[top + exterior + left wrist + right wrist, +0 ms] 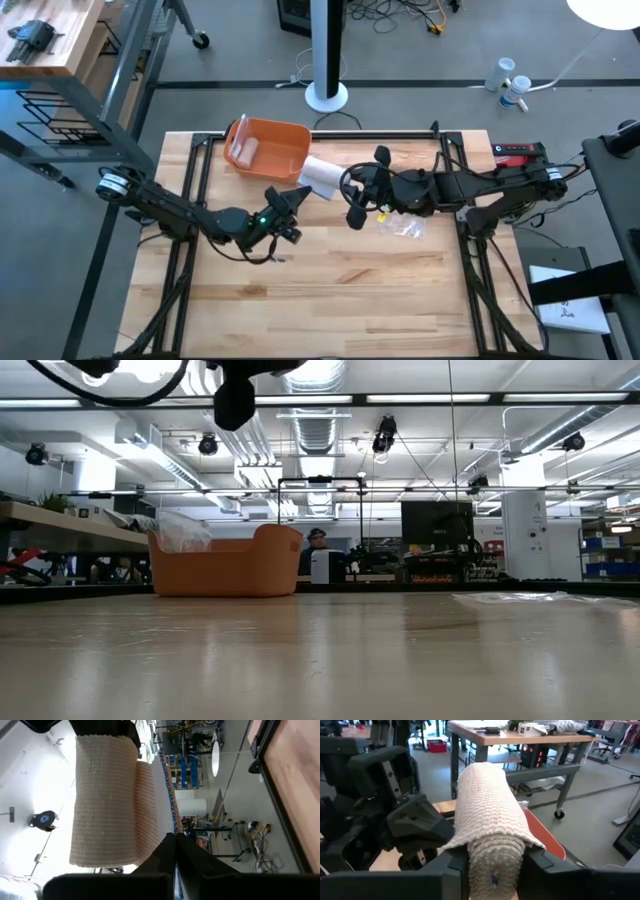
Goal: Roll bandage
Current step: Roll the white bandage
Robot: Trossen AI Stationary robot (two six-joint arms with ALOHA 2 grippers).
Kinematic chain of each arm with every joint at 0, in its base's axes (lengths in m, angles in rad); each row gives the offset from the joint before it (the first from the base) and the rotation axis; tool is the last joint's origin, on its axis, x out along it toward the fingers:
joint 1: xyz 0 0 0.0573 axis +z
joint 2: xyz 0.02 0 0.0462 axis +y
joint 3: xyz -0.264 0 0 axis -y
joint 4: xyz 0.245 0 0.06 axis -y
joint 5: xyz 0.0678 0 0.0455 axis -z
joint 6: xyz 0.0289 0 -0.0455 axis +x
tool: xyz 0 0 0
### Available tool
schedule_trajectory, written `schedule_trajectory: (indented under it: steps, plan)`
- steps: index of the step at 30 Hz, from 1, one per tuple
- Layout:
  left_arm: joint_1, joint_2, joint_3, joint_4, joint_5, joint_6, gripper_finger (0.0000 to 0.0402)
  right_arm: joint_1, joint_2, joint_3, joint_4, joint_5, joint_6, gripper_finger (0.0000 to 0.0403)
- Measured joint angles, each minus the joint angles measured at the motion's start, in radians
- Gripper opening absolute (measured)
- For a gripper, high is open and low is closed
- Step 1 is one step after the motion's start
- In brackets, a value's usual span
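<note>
Above the wooden table (330, 290), both grippers, left (296, 196) and right (350, 190), are clamping the bandage (321, 176) between them, seemingly keeping it taut for rolling.

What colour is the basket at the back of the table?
Orange; the basket shows best in the high view.

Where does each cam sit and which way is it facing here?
High: overhead, straight down on the table; both arms meet at the bandage by the orange bin.
Low: table height, level toward the bin; an arm part hangs at top.
Left wrist: past the left gripper, closed on the bandage.
Right wrist: past the right gripper, clamping the bandage; left gripper close by at the left edge.
Shared: bandage in both wrist views and high.
</note>
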Motion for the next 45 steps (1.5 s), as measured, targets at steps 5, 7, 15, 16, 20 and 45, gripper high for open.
schedule_trajectory:
  steps: [5,7,15,16,20,45]
  plan:
    - [-0.035,0.000,-0.019,-0.006,-0.005,-0.055,0.0000,0.002,0.000,-0.001,0.021,-0.083,0.000,0.0092]
    - [-0.054,0.000,-0.019,-0.026,-0.013,-0.080,0.0000,0.002,-0.002,-0.001,0.019,-0.112,0.000,0.0095]
    - [-0.137,0.000,-0.019,-0.121,-0.099,-0.215,0.0000,0.000,0.006,-0.009,-0.006,-0.130,0.015,0.0093]
    - [-0.145,0.000,-0.019,-0.122,-0.099,-0.223,0.0000,-0.001,0.012,-0.011,0.004,-0.130,0.028,0.0094]
    - [-0.150,0.015,-0.015,-0.125,-0.112,-0.226,0.0000,-0.002,0.048,-0.015,0.072,-0.129,0.071,0.0097]
    - [-0.272,0.145,0.049,-0.122,-0.232,-0.281,0.0000,-0.004,0.112,-0.039,0.058,0.011,0.058,0.0091]
